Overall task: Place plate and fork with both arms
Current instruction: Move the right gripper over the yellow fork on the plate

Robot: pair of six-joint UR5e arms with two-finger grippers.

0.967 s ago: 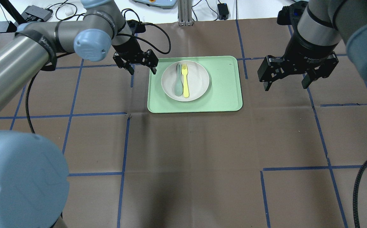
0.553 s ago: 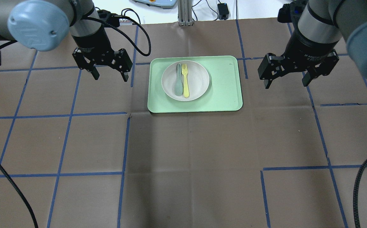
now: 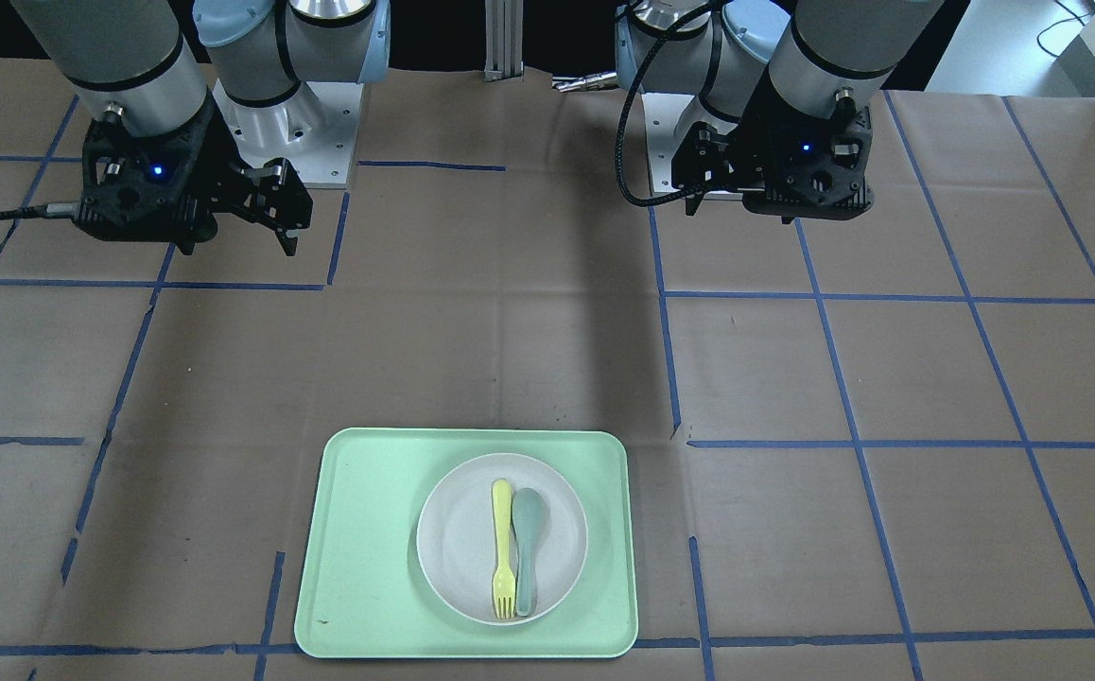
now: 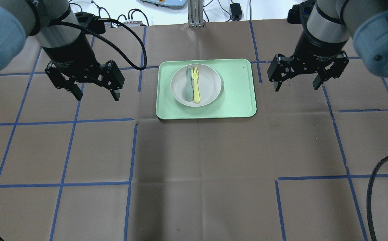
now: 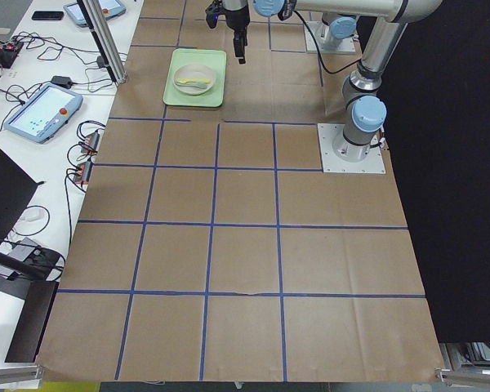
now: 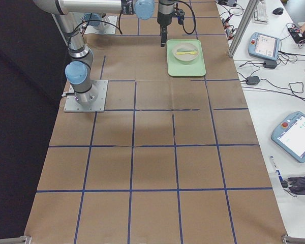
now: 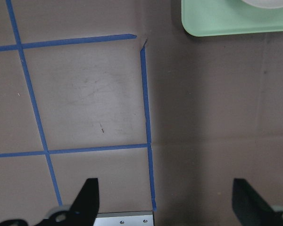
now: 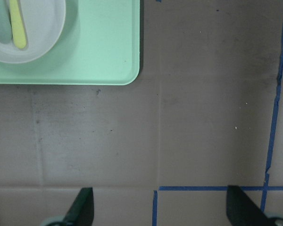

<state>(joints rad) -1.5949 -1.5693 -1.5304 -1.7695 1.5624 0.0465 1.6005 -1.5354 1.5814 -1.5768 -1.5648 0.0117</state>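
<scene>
Lying on the plate [image 4: 211,83], tines away from the robot, the fork [image 4: 196,87] sat toward the right gripper [image 4: 296,86]; it and the left gripper [image 4: 97,96] had fingers open.

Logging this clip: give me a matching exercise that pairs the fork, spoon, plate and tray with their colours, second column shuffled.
Things:
1. fork
2. spoon
3. plate
4. tray

Colours:
a. mint green
b. off-white
c. pale yellow
d. grey-green

Pairs: 1-c; 2-d; 3-b; 4-a
</scene>
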